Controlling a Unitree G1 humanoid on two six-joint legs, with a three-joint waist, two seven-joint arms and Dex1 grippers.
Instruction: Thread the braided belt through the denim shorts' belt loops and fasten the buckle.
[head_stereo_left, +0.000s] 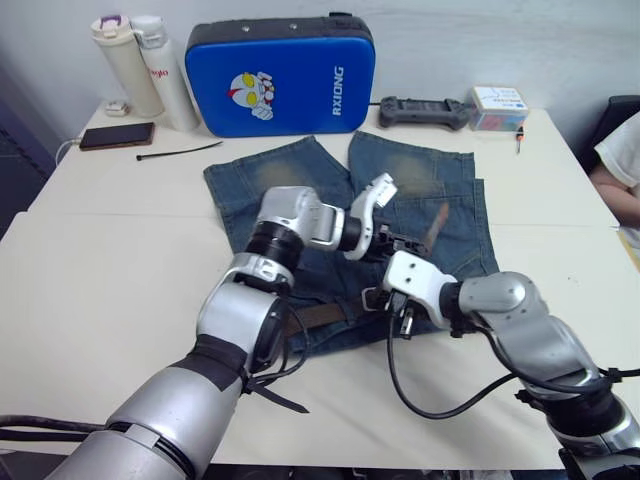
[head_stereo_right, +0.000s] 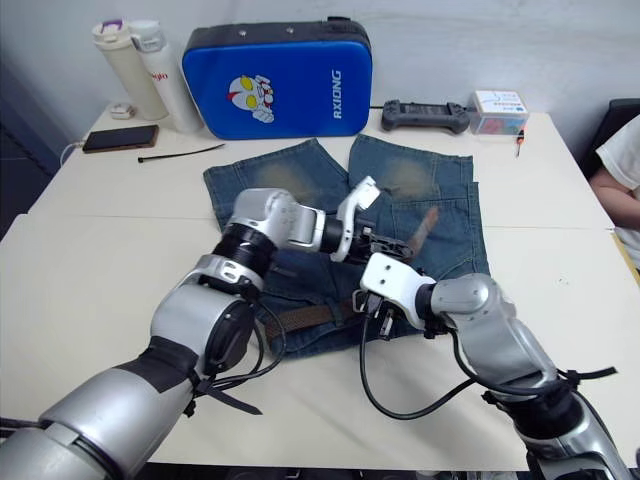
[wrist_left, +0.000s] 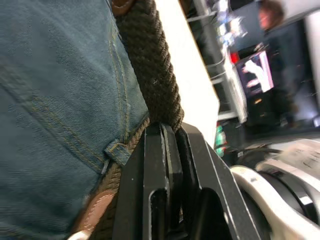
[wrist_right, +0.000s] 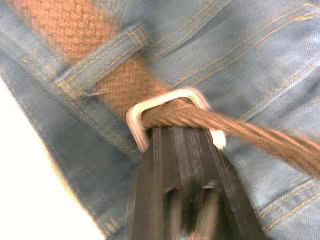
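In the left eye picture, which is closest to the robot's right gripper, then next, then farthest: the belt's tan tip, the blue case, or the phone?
From the right gripper:
1. Braided belt's tan tip, just beyond, held up over the denim shorts.
2. Blue case, at the table's back.
3. Phone, far-left corner.

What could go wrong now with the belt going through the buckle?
1. The right gripper, shut on the buckle, may slip off the thin metal frame as the belt is pulled.
2. The left gripper, shut on the belt, could drag the shorts out of place.
3. The loop beside the buckle could bunch up.
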